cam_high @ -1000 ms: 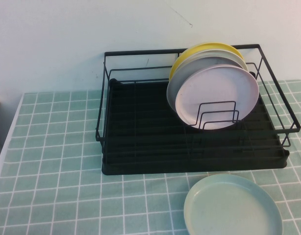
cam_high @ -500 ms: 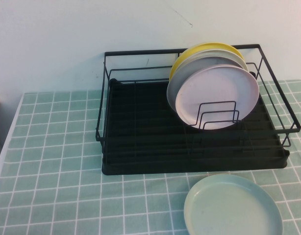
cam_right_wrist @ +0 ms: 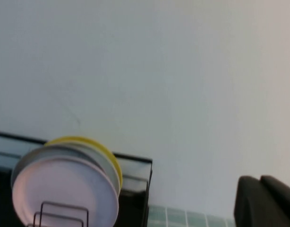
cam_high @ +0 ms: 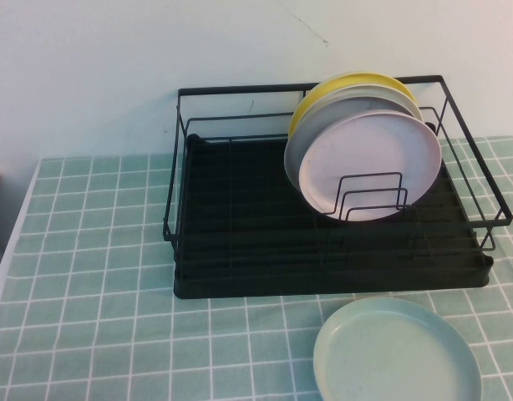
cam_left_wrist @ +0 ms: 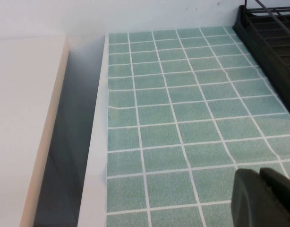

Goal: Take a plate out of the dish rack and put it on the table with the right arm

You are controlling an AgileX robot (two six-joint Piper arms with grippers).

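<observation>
The pale pink-lilac plate point(cam_high: 369, 163) stands on edge at the front of a stack in the right part of the black wire dish rack point(cam_high: 240, 242), behind small wire dividers point(cam_high: 369, 199). It also shows in the right wrist view point(cam_right_wrist: 64, 191). Neither arm shows in the high view. My right gripper point(cam_right_wrist: 260, 180) is shut and empty, held up in the air off to the side of the rack, well away from the plate. My left gripper point(cam_left_wrist: 260, 175) is shut and empty, low over the green tiled table point(cam_left_wrist: 183, 118), apart from the rack's corner point(cam_left_wrist: 272, 33).
A grey-white plate point(cam_high: 323, 121) and a yellow plate point(cam_high: 327, 90) stand behind the pink one. A pale mint-green plate point(cam_high: 397, 351) lies flat on the table in front of the rack. The table's left edge point(cam_left_wrist: 95, 142) borders a gap and a white surface point(cam_left_wrist: 22, 118).
</observation>
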